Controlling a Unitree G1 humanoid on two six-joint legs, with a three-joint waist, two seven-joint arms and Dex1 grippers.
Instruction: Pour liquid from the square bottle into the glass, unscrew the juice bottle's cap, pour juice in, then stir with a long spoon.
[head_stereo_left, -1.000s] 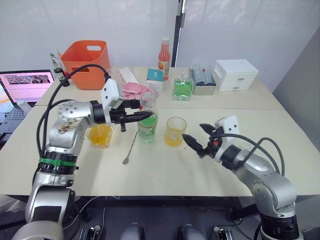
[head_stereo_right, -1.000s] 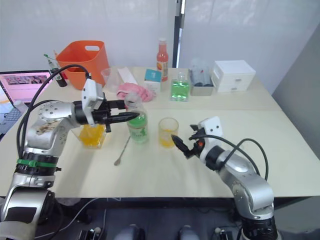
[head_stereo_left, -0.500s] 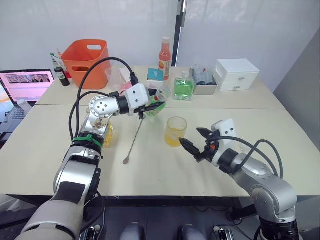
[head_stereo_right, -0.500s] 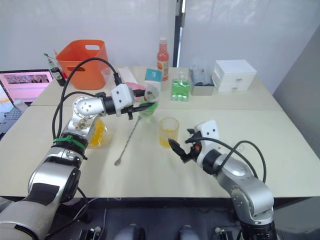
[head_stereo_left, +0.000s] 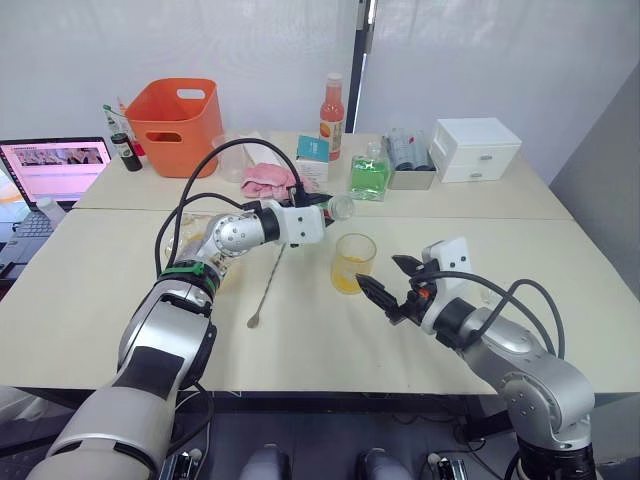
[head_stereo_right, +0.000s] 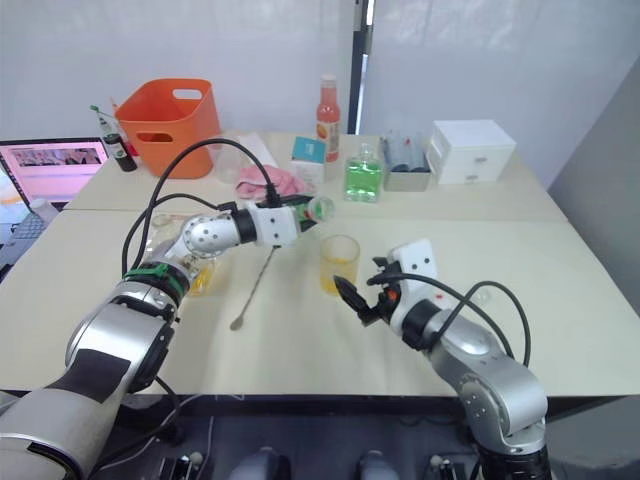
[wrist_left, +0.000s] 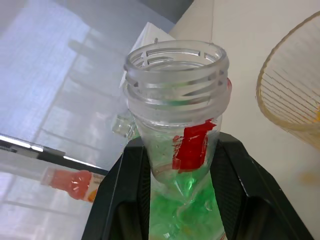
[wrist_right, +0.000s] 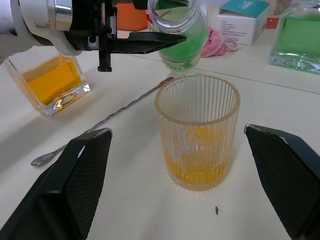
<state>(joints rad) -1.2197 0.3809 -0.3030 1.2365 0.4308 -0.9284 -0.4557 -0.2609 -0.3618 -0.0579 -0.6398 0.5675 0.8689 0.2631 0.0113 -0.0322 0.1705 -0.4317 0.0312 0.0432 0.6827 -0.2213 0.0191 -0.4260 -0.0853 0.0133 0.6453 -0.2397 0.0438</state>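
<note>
My left gripper is shut on the juice bottle, which lies tipped almost level. Its open mouth hangs just behind and above the glass. Green juice sits in the bottle's body and no stream shows. The juice bottle's cap is out of view. A shallow layer of orange-yellow liquid fills the bottom of the ribbed glass. My right gripper hangs open above the table just right of the glass. The square bottle stands left of it, behind my left arm. The long spoon lies between them.
Along the table's back stand an orange basket, a pink cloth, a tall orange-red bottle, a green square bottle and a white drawer box. A laptop sits at the far left.
My left gripper has lifted the juice bottle off the table, tipped it from upright to nearly level and carried its mouth right toward the glass. The right gripper has stayed put.
</note>
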